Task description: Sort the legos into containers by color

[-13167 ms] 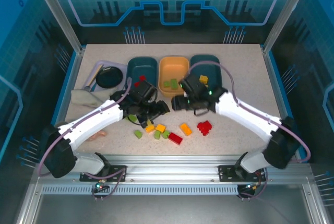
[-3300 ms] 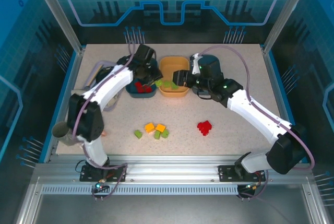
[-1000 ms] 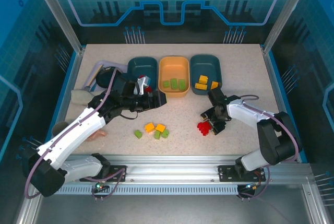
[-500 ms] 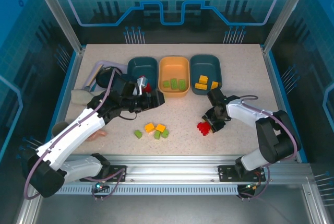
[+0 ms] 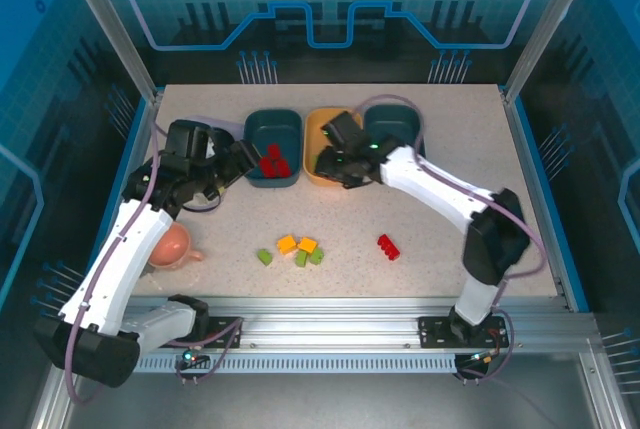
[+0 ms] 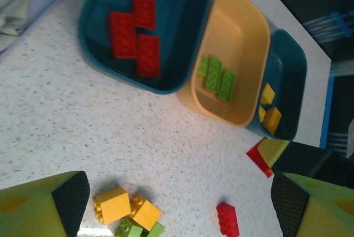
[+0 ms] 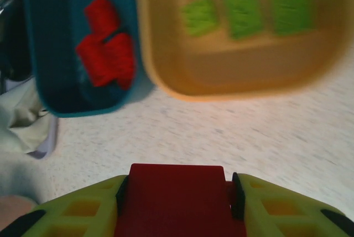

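The right arm point(image 5: 440, 189) reaches across toward the far side of the table point(image 5: 470, 134). The right jaws are clenched on a red brick point(image 7: 177, 198). In the right wrist view, this brick hangs over bare table just in front of the gap between the left teal tray point(image 7: 38, 77) and the orange tray point(image 7: 221, 77). From above, the right jaws sit at the orange tray's front left corner.

The left arm point(image 5: 130, 239) bends in from the left edge. The left jaws are spread wide with nothing between them, and they hover just left of the left teal tray.

The three trays stand side by side along the far edge:
- The left teal tray holds three red bricks point(image 6: 135, 35).
- The orange tray holds three green bricks point(image 6: 215, 77).
- The right teal tray point(image 6: 290, 71) holds yellow-orange bricks point(image 6: 269, 112). At least two can be made out.

A cluster of loose bricks point(image 5: 297, 251), green and yellow-orange, lies near the middle of the near edge. A lone red brick point(image 5: 387, 247) lies apart to its right. A pink cup point(image 5: 170, 246) sits near the left edge, close beside the left arm.
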Tool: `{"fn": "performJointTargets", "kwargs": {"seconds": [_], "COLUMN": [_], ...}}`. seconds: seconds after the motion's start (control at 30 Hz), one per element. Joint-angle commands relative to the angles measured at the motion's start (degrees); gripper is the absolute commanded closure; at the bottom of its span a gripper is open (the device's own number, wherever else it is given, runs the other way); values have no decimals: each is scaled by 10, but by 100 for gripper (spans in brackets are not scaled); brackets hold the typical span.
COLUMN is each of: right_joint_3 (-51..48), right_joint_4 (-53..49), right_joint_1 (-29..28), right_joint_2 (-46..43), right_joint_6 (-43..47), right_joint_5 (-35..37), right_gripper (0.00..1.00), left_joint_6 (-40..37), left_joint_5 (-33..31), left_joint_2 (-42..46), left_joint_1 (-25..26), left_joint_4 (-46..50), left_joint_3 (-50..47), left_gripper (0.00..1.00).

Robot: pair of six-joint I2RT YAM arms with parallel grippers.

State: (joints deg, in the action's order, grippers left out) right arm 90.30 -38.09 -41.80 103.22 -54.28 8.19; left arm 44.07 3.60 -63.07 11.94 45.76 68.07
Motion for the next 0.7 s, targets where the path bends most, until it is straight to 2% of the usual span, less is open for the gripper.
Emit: {"fn": "performJointTargets", "kwargs": {"seconds": [0.0, 0.27, 0.67], "right_joint_3": [100, 367, 546], "right_joint_4": [-11, -56, 55], "right_joint_1": [-25, -30, -12], "right_joint_2": [93, 291, 464], "right_joint_6": [100, 185, 307], "right_joint_5": [-11, -16, -93], "right_gripper": [66, 67, 61], "left_joint_6": [22, 24, 14], "left_joint_5": [-1, -5, 12], "left_joint_2": [16, 34, 72], "left_joint_1": [-15, -18, -18], "left_joint_4": [0, -17, -31], "left_joint_3": [-19, -43, -99], "left_gripper": [11, 11, 11]}}
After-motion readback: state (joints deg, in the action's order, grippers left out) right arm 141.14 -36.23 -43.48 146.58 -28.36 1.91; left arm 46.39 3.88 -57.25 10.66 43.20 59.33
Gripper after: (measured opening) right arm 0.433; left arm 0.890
